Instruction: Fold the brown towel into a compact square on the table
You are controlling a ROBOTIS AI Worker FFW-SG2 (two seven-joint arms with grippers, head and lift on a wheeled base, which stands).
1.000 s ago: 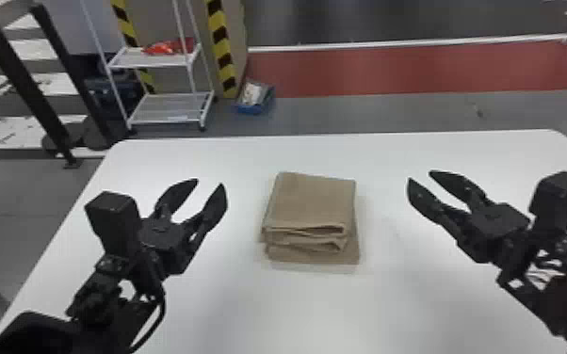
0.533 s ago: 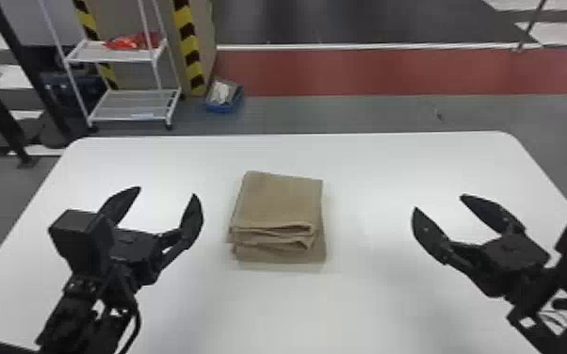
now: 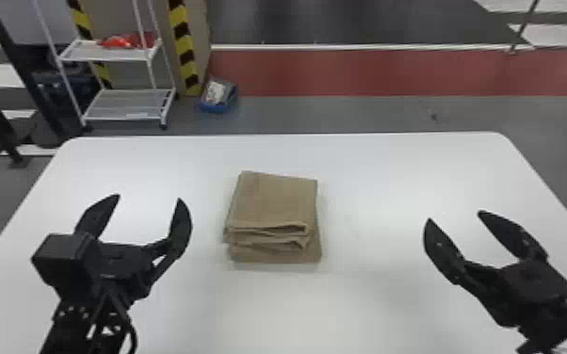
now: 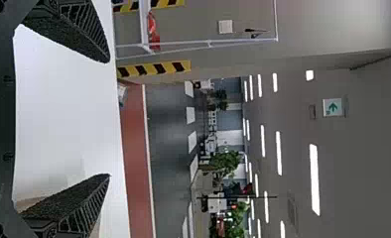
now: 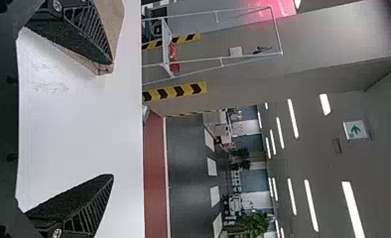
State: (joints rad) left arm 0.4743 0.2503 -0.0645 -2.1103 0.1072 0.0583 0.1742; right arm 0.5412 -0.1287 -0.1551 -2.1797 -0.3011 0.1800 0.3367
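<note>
The brown towel (image 3: 275, 202) lies folded into a thick, roughly square stack on the white table (image 3: 391, 174), its layered edges facing me. Left of it, my left gripper (image 3: 149, 197) stands open and empty, apart from the cloth. On the towel's other side, farther off, my right gripper (image 3: 454, 216) is also open with nothing between its fingers. In the left wrist view the left gripper (image 4: 109, 118) has its fingers wide apart. The right wrist view has the right gripper (image 5: 113, 119) spread too, with part of the towel (image 5: 115, 20) behind one finger.
Beyond the table's far edge stand a white wire shelf (image 3: 127, 106) with a red item on it and a blue bin (image 3: 218, 96) on the floor. Black posts rise at the far left.
The whole scene first shifted leftward in the head view, then slightly further left. Both grippers now stand farther from the towel than at first, and the right one looks wider apart.
</note>
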